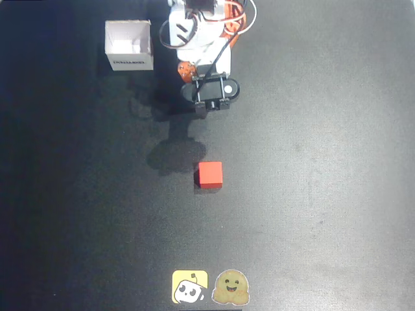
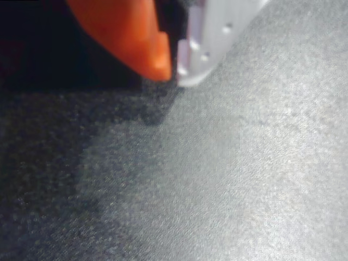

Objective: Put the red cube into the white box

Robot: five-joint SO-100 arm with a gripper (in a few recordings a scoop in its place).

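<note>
1. Overhead view: the red cube (image 1: 210, 175) sits flat on the dark worktop (image 1: 324, 162), near the middle of the picture, with nothing touching it.
2. The white box (image 1: 129, 45) stands at the far left, close to the top edge, its open top facing up. Dark lettering runs along its near wall. Nothing lies inside that I can make out.
3. The arm (image 1: 201, 39) is folded at the top centre, just right of the box, white with orange parts and loose cables.
4. The hand (image 1: 202, 107) hangs at the arm's near end, above the worktop, on the far side of the cube and well apart from it. Its shadow falls on the worktop between hand and cube.
5. Wrist view: the hand (image 2: 175, 69) shows at the top edge, an orange finger (image 2: 130, 38) on the left and a white finger (image 2: 209, 43) on the right. Their tips sit almost together, a thin dark slit between them. The hand is narrow and grips nothing.
6. Below the fingers in the wrist view lies bare, grainy worktop, bright on the right and shadowed on the left.
7. Two stickers lie at the near edge in the overhead view: a yellow square one (image 1: 190, 287) and, just right of it, a tan smiling one (image 1: 231, 287).
</note>
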